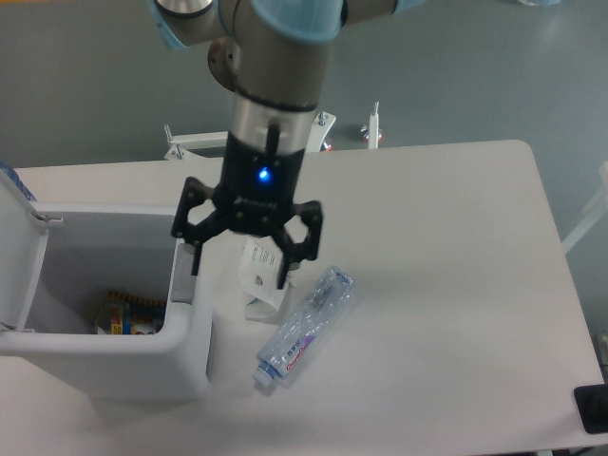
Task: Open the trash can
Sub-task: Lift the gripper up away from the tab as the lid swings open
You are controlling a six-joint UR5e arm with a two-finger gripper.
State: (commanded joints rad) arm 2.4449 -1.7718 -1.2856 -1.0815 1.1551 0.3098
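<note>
The trash can (pixel 180 356) is a big white boxy bin at the table's left. Its lid (pixel 19 256) stands raised at the far left, so the inside shows, with colourful wrappers (pixel 128 318) at the bottom. A grey strip (pixel 177 275) runs along its right rim. My gripper (pixel 239 266) hangs from above with its black fingers spread open and empty. Its left finger (pixel 195 255) is right at the bin's right rim, and its right finger (pixel 285 271) is over the table.
A crushed clear plastic bottle (pixel 306 328) lies on the table just right of the bin. A white crumpled paper item (pixel 261 280) sits under the gripper. A black object (pixel 594 408) is at the table's front right corner.
</note>
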